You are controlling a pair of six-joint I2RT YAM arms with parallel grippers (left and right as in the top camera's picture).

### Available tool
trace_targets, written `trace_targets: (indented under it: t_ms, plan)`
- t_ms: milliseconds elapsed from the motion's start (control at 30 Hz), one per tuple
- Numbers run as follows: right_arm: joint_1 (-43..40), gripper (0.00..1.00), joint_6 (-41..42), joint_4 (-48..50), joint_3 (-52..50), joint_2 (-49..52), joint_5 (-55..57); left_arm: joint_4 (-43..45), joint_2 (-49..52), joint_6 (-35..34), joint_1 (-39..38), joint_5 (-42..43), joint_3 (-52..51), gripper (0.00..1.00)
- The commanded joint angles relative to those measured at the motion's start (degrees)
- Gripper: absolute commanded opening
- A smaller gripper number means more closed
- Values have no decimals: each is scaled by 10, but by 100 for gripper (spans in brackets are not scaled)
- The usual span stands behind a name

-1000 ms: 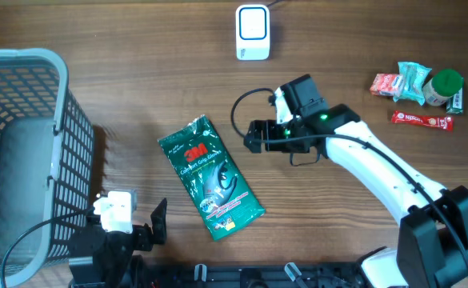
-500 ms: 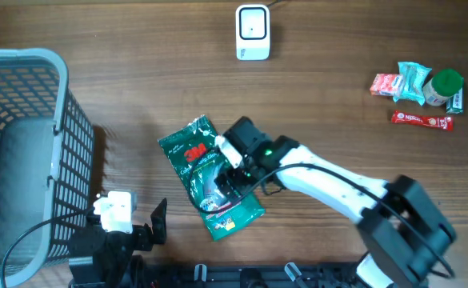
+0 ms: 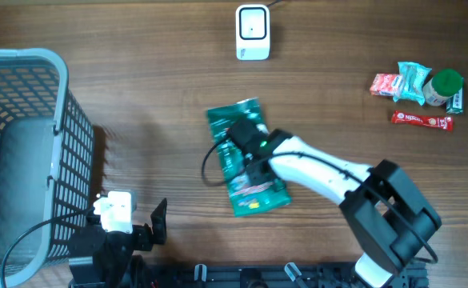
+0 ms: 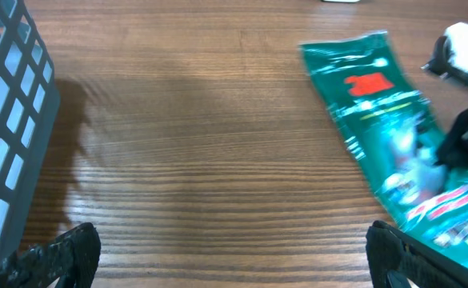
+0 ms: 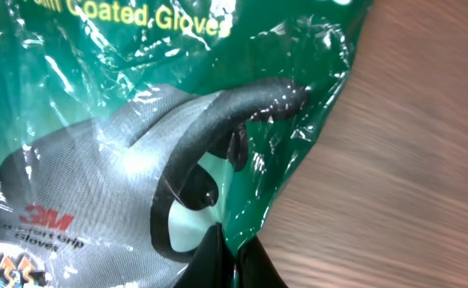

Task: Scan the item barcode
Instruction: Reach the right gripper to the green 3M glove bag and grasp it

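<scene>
Pinching the film edge of the 3M glove packet, the right gripper's fingers are clamping shut on it. The packet is sitting over the tabletop, robot-side of the white scanner and well apart from it. No barcode is showing, so the packet is likely needing a turn toward the scanner and a firm hold on slippery film. The left gripper is idling, fingers spread wide.

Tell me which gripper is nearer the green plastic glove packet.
Right. The right gripper is on the green plastic glove packet, shut on its edge. The left gripper is open, low and left in the overhead view, well apart from the packet.
</scene>
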Motion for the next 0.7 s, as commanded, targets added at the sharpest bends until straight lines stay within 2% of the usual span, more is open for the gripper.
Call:
trace_targets:
  t_ms: [0,167,267,300,333,367,500,567,667]
  plan:
    - [-70,4,49,-62,46,22,46,2,-3,-3,2,5,0,100]
    - [-86,4,39,-84,66,21,22,2,-3,-3,2,5,0,100]
    - [-90,4,14,-185,168,19,-6,2,-3,-3,2,5,0,100]
    - [-90,9,14,-218,209,19,-7,2,-3,-3,2,5,0,100]
    - [-90,82,15,-248,247,19,-17,2,-3,-3,2,5,0,100]
    - [-90,100,15,-260,275,19,-58,2,-3,-3,2,5,0,100]
    - [-84,100,14,-199,260,20,-214,2,-3,-3,2,5,0,100]
    - [-75,100,15,-161,238,20,-208,2,-3,-3,2,5,0,100]
    - [-57,100,93,-99,218,29,-166,2,-3,-3,2,5,0,100]
